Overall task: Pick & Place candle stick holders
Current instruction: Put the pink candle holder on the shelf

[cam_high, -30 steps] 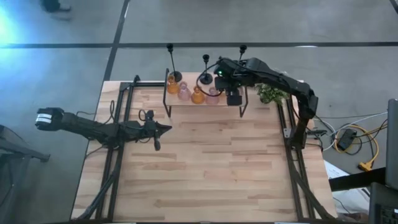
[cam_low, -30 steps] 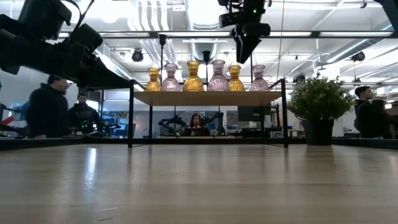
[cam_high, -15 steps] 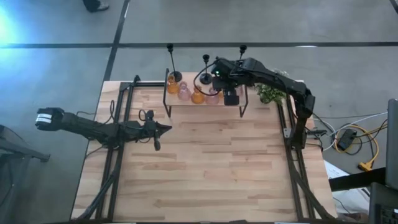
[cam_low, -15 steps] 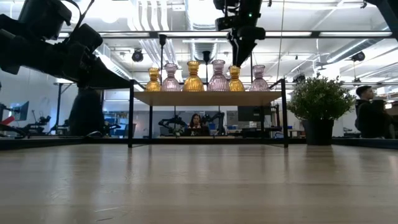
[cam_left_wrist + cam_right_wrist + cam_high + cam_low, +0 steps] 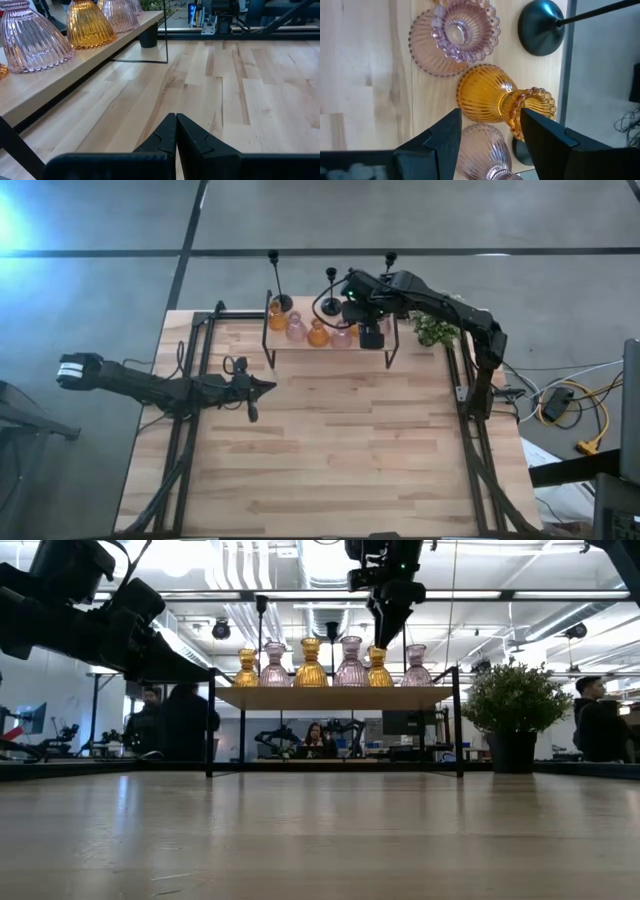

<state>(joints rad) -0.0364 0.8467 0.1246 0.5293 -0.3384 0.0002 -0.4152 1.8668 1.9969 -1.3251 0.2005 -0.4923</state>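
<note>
Several squat amber and pink glass holders (image 5: 311, 662) stand in a row on the black-legged wooden shelf (image 5: 330, 697) at the table's far edge. Three black thin-stemmed holders (image 5: 332, 276) stand on their round bases behind them. My right gripper (image 5: 490, 117) is open, pointing down just above an amber holder (image 5: 485, 95), second from the row's right end (image 5: 378, 667). Its fingers stand on either side of that holder's beaded rim (image 5: 532, 107). My left gripper (image 5: 265, 386) is shut and empty, above the table's left middle.
A small green plant (image 5: 435, 330) in a dark pot stands right of the shelf. Pink holders (image 5: 455, 40) flank the amber one closely. A black holder's base (image 5: 540, 27) sits just behind. People stand in the room beyond the table (image 5: 170, 725).
My right gripper has hardly moved and is still right above the amber holder. It has stayed open. The holders have not moved.
</note>
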